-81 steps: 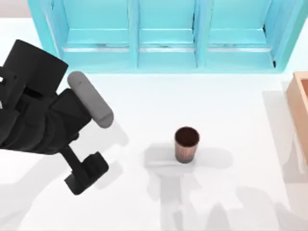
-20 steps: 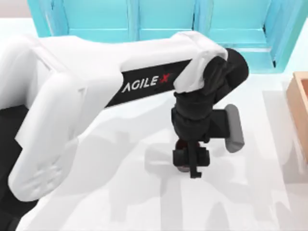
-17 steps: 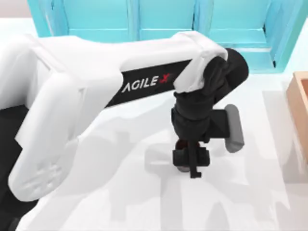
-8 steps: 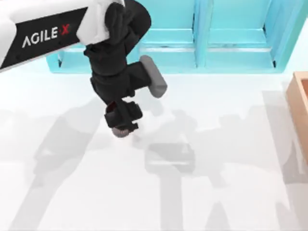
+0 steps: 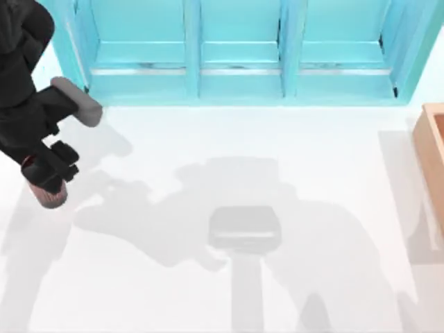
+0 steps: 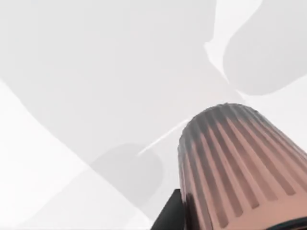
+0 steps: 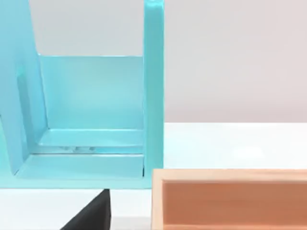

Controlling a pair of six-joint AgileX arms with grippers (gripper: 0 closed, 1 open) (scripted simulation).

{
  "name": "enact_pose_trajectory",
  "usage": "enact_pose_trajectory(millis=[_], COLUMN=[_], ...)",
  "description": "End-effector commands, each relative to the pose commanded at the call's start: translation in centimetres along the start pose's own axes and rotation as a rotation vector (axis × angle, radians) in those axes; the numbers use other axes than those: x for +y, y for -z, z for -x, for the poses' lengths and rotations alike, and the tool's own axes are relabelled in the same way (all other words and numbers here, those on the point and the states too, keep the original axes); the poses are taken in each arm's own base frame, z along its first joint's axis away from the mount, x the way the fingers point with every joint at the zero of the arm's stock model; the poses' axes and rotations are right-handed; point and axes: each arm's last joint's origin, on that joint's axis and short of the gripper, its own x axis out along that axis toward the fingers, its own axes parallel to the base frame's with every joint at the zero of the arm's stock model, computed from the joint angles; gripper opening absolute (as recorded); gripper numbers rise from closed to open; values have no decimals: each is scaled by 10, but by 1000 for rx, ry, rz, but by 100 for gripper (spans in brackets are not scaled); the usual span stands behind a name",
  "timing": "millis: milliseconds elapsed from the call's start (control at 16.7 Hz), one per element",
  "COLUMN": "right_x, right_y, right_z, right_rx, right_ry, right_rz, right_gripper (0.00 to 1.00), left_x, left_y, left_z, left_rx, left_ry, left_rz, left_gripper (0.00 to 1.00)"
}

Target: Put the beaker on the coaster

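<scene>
Beaker [image 5: 50, 198]: reddish-brown ribbed cup, held in the left gripper [image 5: 47, 175] at the desk's left edge, about midway between its far and near sides. In the left wrist view the beaker [image 6: 240, 167] hangs with its base toward the white desk [image 5: 229, 291]; whether it touches the surface cannot be told.

Left gripper: jaws clamped on the beaker's upper part, the black fingers straddling it from above.

Change from earlier frames: nearly five seconds ago the beaker stood alone near the desk's middle, with the left gripper off to the left; about a second ago the gripper was clamped over it there; half a second ago it hung left of centre, nearer the far side. It is now carried to the left edge, and the white arm link has passed out of the top view.

Open room: the desk's middle and near side carry only shadows. Turquoise cabinet [image 5: 236, 52] runs along the far edge; a tan wooden box [image 5: 433, 149] sits at the right edge.

Right gripper [image 7: 88, 215]: parked near the box [image 7: 230, 199] and the cabinet [image 7: 91, 120]; jaw state cannot be told.
</scene>
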Motion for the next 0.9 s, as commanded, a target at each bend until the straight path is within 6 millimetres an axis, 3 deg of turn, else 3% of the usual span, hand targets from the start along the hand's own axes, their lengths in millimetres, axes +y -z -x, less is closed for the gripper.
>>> enact_pose_trajectory(millis=[120, 300, 420, 540, 720, 900], right_x=[0, 0, 0, 0, 0, 0], right_y=[0, 0, 0, 0, 0, 0], right_z=[0, 0, 0, 0, 0, 0], right_rx=[0, 0, 0, 0, 0, 0], right_ry=[0, 0, 0, 0, 0, 0], right_rz=[0, 0, 0, 0, 0, 0], right_gripper=[100, 100, 100, 100, 100, 100], left_x=[20, 48, 51, 45, 35, 35], left_y=[35, 107, 154, 188, 213, 215], left_z=[2, 8, 11, 14, 16, 16], left_rx=[2, -16, -28, -43, -70, -74], left_ry=[13, 24, 29, 28, 19, 18], left_rz=[121, 369, 526, 648, 757, 767], left_gripper=[0, 0, 0, 0, 0, 0])
